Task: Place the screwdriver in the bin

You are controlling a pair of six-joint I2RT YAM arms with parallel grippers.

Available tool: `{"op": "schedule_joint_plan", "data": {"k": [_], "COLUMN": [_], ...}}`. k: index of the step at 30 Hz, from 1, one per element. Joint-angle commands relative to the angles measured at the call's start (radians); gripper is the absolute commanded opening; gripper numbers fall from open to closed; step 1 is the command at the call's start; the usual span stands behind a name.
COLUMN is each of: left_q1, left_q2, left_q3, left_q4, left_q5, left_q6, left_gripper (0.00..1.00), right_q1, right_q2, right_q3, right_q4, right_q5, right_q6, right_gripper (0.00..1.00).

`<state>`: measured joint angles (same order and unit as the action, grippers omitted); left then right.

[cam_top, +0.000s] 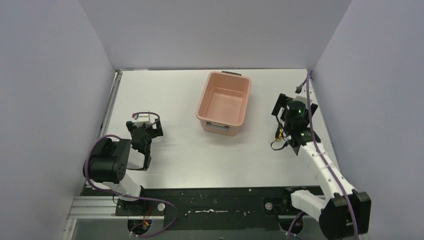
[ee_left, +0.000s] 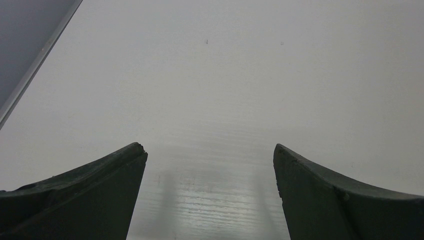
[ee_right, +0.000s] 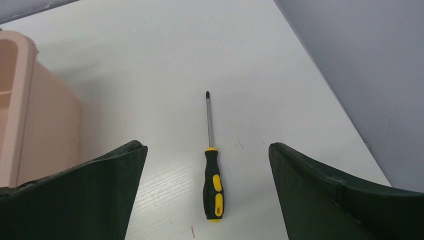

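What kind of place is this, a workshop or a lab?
Probably a robot test cell in a lab: a white table walled by plain grey panels, a left arm and right arm bolted at its near edge, plus a pink bin and screwdriver.

I see a salmon-pink bin (cam_top: 204,97) with dark grey handles on a plain white table (cam_top: 200,160). The screwdriver (ee_right: 213,182) has a black handle with yellow patches and a silver shaft. The cables (cam_top: 307,92) are purple, the walls (cam_top: 50,75) pale lavender-grey.
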<state>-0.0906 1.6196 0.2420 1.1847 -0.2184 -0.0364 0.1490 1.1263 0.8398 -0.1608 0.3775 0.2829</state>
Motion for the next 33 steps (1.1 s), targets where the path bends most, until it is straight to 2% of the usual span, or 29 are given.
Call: {"op": "schedule_joint_plan", "data": {"k": [1, 4, 7, 14, 16, 19, 20, 21, 25, 31, 33], "left_q1": [0.003, 0.005, 0.004, 0.005, 0.004, 0.005, 0.005, 0.004, 0.004, 0.005, 0.004], "left_q2": [-0.009, -0.009, -0.009, -0.010, -0.008, -0.008, -0.009, -0.009, -0.009, -0.009, -0.010], "left_q3": [0.011, 0.011, 0.011, 0.011, 0.010, 0.011, 0.011, 0.011, 0.011, 0.011, 0.011], "left_q4": [0.028, 0.027, 0.029, 0.028, 0.028, 0.028, 0.028, 0.027, 0.028, 0.028, 0.027], "left_q5": [0.017, 0.018, 0.017, 0.017, 0.017, 0.017, 0.017, 0.017, 0.017, 0.017, 0.017], "left_q6": [0.011, 0.010, 0.010, 0.010, 0.010, 0.011, 0.010, 0.010, 0.011, 0.011, 0.011], "left_gripper": [0.97, 0.97, 0.97, 0.97, 0.97, 0.97, 0.97, 0.97, 0.97, 0.97, 0.97], "right_q1": [-0.092, -0.126, -0.142, -0.144, -0.147, -0.146, -0.146, -0.147, -0.147, -0.146, -0.140], "right_q2": [0.237, 0.403, 0.518, 0.648, 0.667, 0.687, 0.687, 0.681, 0.619, 0.554, 0.540], "right_q3": [0.219, 0.287, 0.311, 0.281, 0.273, 0.283, 0.298, 0.320, 0.472, 0.819, 0.914], "right_q4": [-0.277, -0.336, -0.347, -0.315, -0.310, -0.328, -0.345, -0.372, -0.513, -0.788, -0.831], "right_q5": [-0.152, -0.267, -0.363, -0.360, -0.352, -0.351, -0.349, -0.342, -0.307, -0.311, -0.310], "right_q6": [0.002, -0.022, -0.025, -0.021, -0.021, -0.031, -0.035, -0.042, -0.058, -0.052, -0.026], "right_gripper": [1.00, 0.98, 0.91, 0.69, 0.53, 0.17, 0.06, 0.00, 0.00, 0.00, 0.00]}}
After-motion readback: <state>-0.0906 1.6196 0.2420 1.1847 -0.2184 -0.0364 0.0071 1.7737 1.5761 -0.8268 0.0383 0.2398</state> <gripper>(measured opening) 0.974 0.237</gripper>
